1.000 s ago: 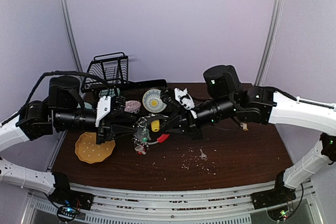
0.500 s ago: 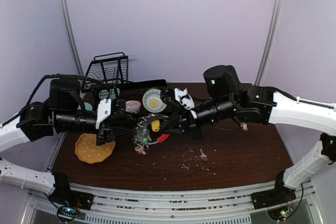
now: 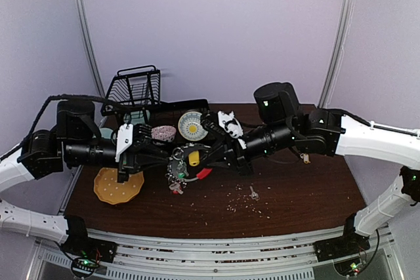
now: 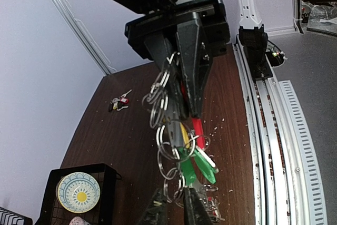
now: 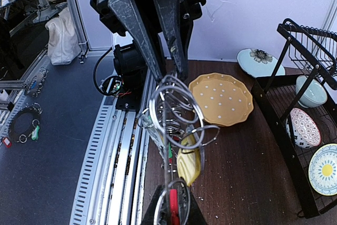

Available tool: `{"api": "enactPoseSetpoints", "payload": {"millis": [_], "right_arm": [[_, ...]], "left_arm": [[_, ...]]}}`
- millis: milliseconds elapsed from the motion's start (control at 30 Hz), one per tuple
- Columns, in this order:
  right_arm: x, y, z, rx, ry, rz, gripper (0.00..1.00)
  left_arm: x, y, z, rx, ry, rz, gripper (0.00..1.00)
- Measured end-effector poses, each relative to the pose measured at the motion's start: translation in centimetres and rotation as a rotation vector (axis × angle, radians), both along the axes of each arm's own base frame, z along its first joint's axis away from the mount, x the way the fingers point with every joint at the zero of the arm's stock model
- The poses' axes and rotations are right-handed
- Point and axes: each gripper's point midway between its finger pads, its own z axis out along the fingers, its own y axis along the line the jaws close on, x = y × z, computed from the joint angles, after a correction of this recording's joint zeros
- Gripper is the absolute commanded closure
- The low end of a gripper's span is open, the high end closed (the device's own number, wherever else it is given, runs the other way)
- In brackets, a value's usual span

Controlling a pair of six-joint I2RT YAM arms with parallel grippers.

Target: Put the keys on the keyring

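Above the counter (image 4: 121, 146), left end effector (image 4: 176, 206) and right end effector (image 5: 171, 209) pinch the keyring (image 4: 198, 130); looks floppy, slippery, so grab a loop.

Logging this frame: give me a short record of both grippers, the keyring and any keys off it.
right gripper: shut on the keyring
left gripper: fingers narrowly apart at the keyring's rings; grip unclear
hanging on the keyring: green tags
loose key: alone on the table, right of the keyring
small key bunch: on the table, apart from the keyring
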Motion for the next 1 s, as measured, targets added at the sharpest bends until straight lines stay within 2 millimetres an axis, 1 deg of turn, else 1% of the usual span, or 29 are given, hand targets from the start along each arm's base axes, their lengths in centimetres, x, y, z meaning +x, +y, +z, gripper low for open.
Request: {"api": "enactPoseSetpoints", "payload": {"millis": [200, 300, 433, 533, 600, 667, 767, 900, 1000], "right_arm": [[0.0, 0.0, -0.1, -0.001, 0.001, 0.0, 1.0], [0.0, 0.0, -0.1, -0.001, 0.001, 0.0, 1.0], [0.0, -0.1, 0.0, 0.0, 0.004, -0.001, 1.0], [-0.1, -0.2, 0.1, 0.003, 0.005, -0.003, 1.0], [-0.1, -0.2, 0.1, 0.003, 0.005, -0.003, 1.0], [-0.1, -0.2, 0.2, 0.004, 0.005, -0.003, 1.0], [-0.1, -0.2, 0.2, 0.004, 0.005, -0.003, 1.0], [-0.1, -0.2, 0.1, 0.004, 0.008, -0.004, 1.0], [-0.1, -0.3, 0.1, 0.003, 0.008, -0.004, 1.0]], "left_arm": [[0.1, 0.5, 0.6, -0.036, -0.03, 0.019, 0.9], [0.0, 0.3, 0.6, -0.045, -0.033, 0.013, 0.86], [-0.3, 0.1, 0.1, -0.036, -0.034, -0.007, 0.78], [-0.5, 0.4, 0.1, -0.024, -0.06, -0.013, 0.75], [-0.5, 1.0, 0.6, -0.031, -0.091, -0.002, 0.74], [-0.4, 2.0, 1.7, -0.056, -0.138, 0.025, 0.7], [-0.2, 2.6, 2.5, -0.073, -0.172, 0.049, 0.68], [0.5, 1.8, 1.4, -0.038, -0.16, 0.059, 0.69], [0.9, 1.1, -0.3, 0.006, -0.144, 0.054, 0.69]]}}
